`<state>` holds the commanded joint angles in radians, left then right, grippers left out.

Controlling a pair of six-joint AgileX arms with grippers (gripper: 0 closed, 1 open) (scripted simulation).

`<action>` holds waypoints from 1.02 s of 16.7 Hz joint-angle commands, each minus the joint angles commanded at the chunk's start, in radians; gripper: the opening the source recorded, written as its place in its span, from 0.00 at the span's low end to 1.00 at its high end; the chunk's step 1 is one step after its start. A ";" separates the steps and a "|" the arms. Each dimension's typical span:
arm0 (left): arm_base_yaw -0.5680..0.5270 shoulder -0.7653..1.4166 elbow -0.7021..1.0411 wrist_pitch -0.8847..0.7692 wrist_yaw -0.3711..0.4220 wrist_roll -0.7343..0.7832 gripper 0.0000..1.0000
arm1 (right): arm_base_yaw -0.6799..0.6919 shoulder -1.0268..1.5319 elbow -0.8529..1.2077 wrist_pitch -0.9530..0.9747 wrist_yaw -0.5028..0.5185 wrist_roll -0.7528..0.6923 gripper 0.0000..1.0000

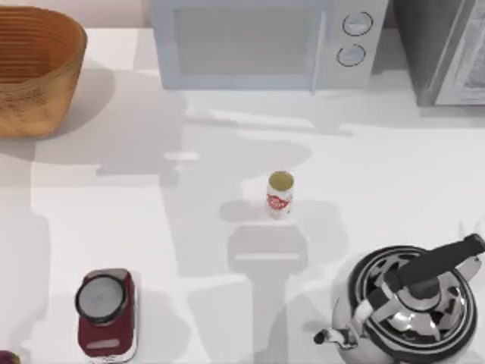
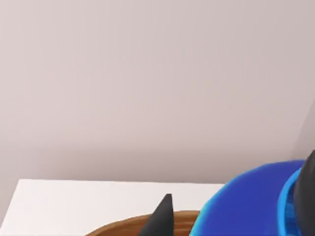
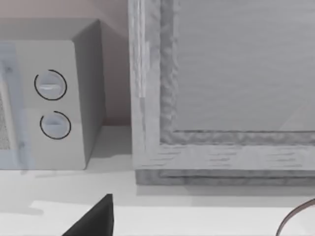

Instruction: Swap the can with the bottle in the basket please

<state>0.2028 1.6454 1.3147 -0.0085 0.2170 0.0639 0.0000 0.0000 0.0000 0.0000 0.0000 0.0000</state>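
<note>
**Can alone mid-surface, basket at the far left corner**

The white surface [image 1: 394,167] runs back to a pale wall [image 2: 147,73]. Nearest the camera in the top view stand a dark red cylinder [image 1: 107,315] with a grey top at the left and a chrome kettle [image 1: 409,303] with a black handle at the right, well apart. Between them and farther back, near the middle of the surface, the can [image 1: 280,195] stands upright, white with a red label and a dull gold top, touching nothing.

In the left wrist view a dark finger [image 2: 160,219] of the left gripper rises in front of the basket's brown rim [image 2: 128,225], and a blue object [image 2: 246,206] sits close beside it; whether the fingers grip it or how far they are spread, I cannot tell. In the right wrist view one dark finger [image 3: 96,219] of the right gripper shows above the surface, facing the microwave; its opening cannot be told either.

The basket [image 1: 34,72] sits at the far left corner; its inside is not visible. At the back stand the microwave [image 1: 265,42] and, at its right, a grey appliance [image 1: 443,49].
</note>
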 joint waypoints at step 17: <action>-0.036 0.189 0.058 0.137 -0.029 -0.011 0.23 | 0.000 0.000 0.000 0.000 0.000 0.000 1.00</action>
<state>0.1664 1.8341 1.3724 0.1286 0.1885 0.0527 0.0000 0.0000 0.0000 0.0000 0.0000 0.0000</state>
